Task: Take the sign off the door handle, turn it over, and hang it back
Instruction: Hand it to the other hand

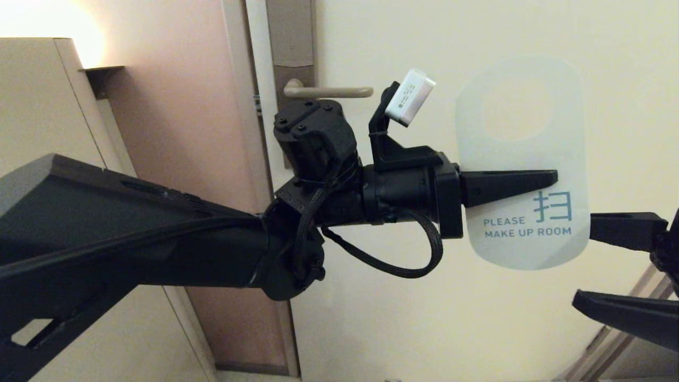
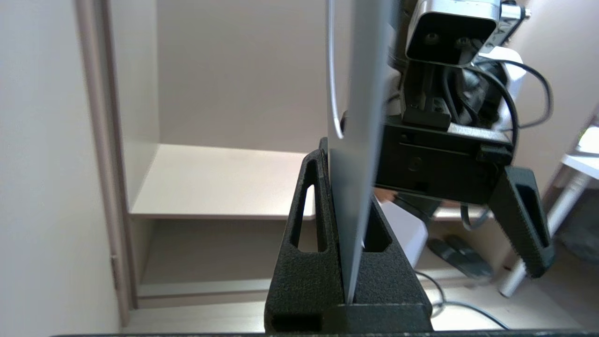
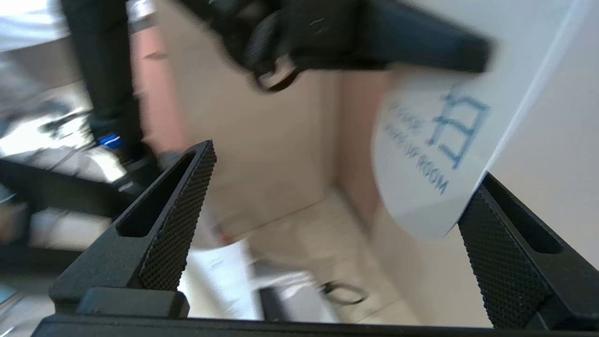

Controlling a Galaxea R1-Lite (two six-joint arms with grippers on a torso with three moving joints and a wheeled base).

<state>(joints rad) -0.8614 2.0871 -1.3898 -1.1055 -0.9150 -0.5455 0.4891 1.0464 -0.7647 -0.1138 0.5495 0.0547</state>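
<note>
The sign [image 1: 522,159] hangs upright in the air in front of the door, its white "PLEASE MAKE UP ROOM" face towards me and its oval hole at the top. My left gripper [image 1: 551,178] is shut on the sign's middle from the left; the left wrist view shows the sign [image 2: 360,140] edge-on, pinched between the fingers [image 2: 309,206]. The door handle [image 1: 331,91] is bare, up and to the left of the sign. My right gripper [image 1: 586,265] stands open at the sign's lower right, apart from it; its wrist view shows the sign [image 3: 435,154] beside one fingertip.
The grey-brown lock plate [image 1: 290,32] runs up the door above the handle. The door frame [image 1: 238,132] and a beige cabinet [image 1: 37,106] stand to the left. The pale door face [image 1: 451,318] fills the space behind both grippers.
</note>
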